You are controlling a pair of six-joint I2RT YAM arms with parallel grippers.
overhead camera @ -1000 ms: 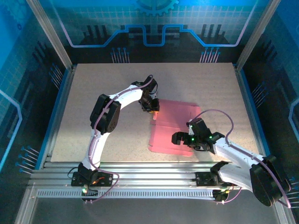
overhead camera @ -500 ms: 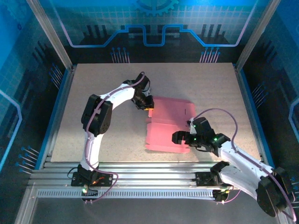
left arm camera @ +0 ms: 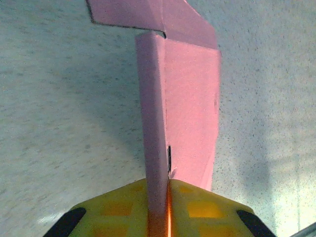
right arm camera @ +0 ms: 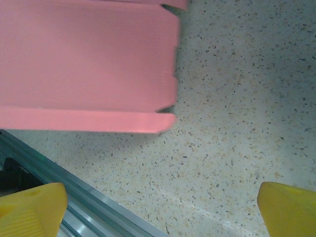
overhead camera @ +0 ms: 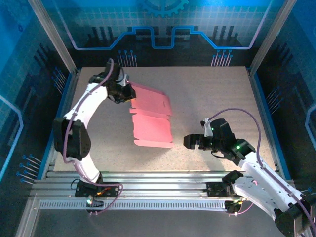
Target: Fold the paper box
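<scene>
Upper left, left tool (overhead camera: 130, 95) pinching paper box (overhead camera: 153, 126), far end cropped, right tool (overhead camera: 189, 142) spread wide, empty

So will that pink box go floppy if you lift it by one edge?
Probably bendy, not limp: pinched at one edge by the left jaws, the paper box holds its panels fairly flat, bending only at creases. It looks thin, so it is likely light and easily slid.

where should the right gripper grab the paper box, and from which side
Probably its right edge, low from the right: the paper box is a thin sheet held up off the table, the open right gripper faces that edge, and the left gripper pinches the far left corner.
</scene>
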